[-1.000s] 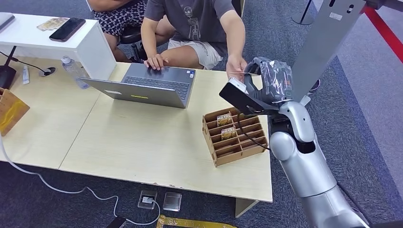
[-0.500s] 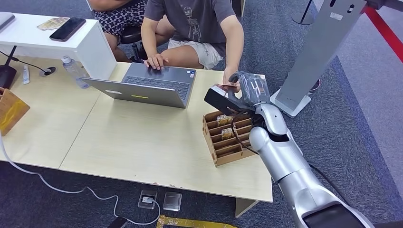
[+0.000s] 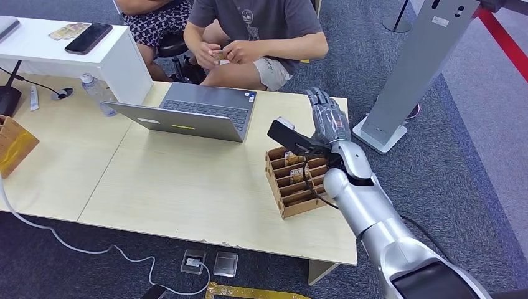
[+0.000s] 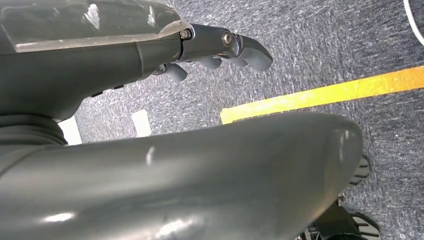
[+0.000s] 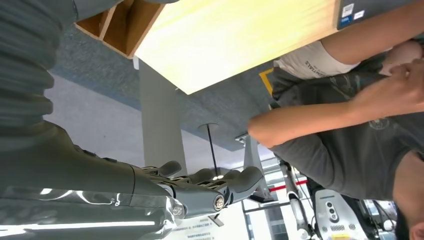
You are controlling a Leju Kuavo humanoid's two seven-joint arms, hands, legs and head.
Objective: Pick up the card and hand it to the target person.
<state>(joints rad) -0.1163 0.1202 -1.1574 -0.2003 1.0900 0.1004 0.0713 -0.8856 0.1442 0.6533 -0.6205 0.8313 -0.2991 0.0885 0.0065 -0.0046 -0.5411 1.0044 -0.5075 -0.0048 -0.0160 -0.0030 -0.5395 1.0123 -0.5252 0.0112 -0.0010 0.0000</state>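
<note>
The person (image 3: 261,25) seated at the table's far side holds a small card (image 3: 219,55) in both hands, close to the body. My right hand (image 3: 327,118) hovers over the table's far right corner with its fingers stretched out and nothing in them; its straight fingers (image 5: 215,186) also appear in the right wrist view. A wooden slotted card rack (image 3: 305,184) stands just below that hand, with cards (image 3: 294,157) in two slots. My left hand (image 4: 220,50) hangs over the carpet, holding nothing.
An open laptop (image 3: 199,112) sits on the table (image 3: 155,187) in front of the person. A water bottle (image 3: 96,93) and a white shelf with a phone (image 3: 89,37) stand far left. A silver stand (image 3: 423,62) rises to the right.
The person took the card from my right hand and drew both hands back to the body. My right hand sank toward the table and its fingers straightened out, holding nothing.
</note>
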